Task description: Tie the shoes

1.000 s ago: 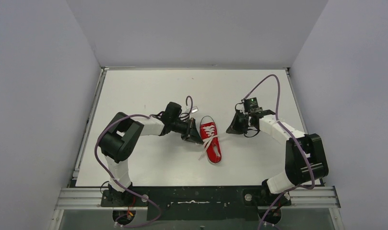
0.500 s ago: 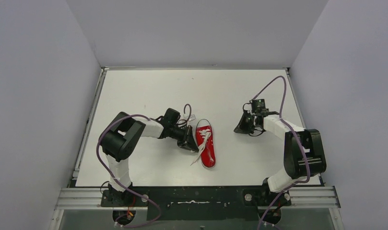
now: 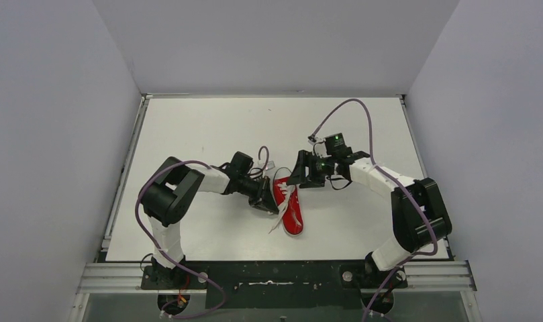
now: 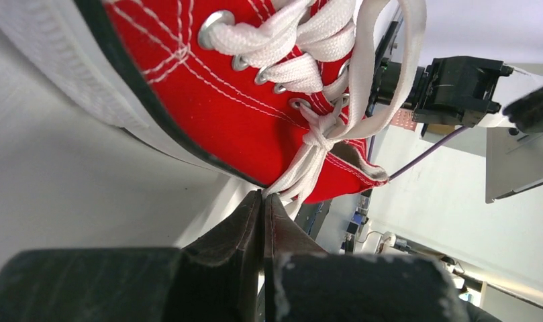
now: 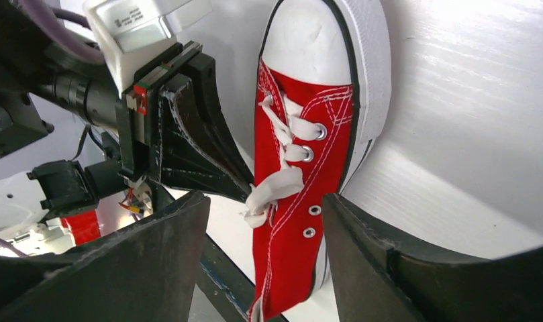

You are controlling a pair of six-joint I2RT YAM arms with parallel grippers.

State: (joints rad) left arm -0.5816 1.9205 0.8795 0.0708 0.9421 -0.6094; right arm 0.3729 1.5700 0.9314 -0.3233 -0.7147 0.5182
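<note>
The red shoe lies mid-table with its white toe cap pointing away from the arm bases, and loose white laces trail off its left side. My left gripper sits against the shoe's left flank. In the left wrist view this gripper is shut on the laces just below their crossing on the shoe. My right gripper hovers over the shoe's far right side. The right wrist view shows it open, its fingers either side of the shoe and the laces.
The white table is enclosed by grey walls on three sides. A metal rail runs along its near edge. Purple cables loop above both arms, and the two wrists are close together over the shoe.
My right gripper has swung left from the table's right side to the shoe and opened. The shoe slid slightly left early on. My left gripper keeps its hold.
</note>
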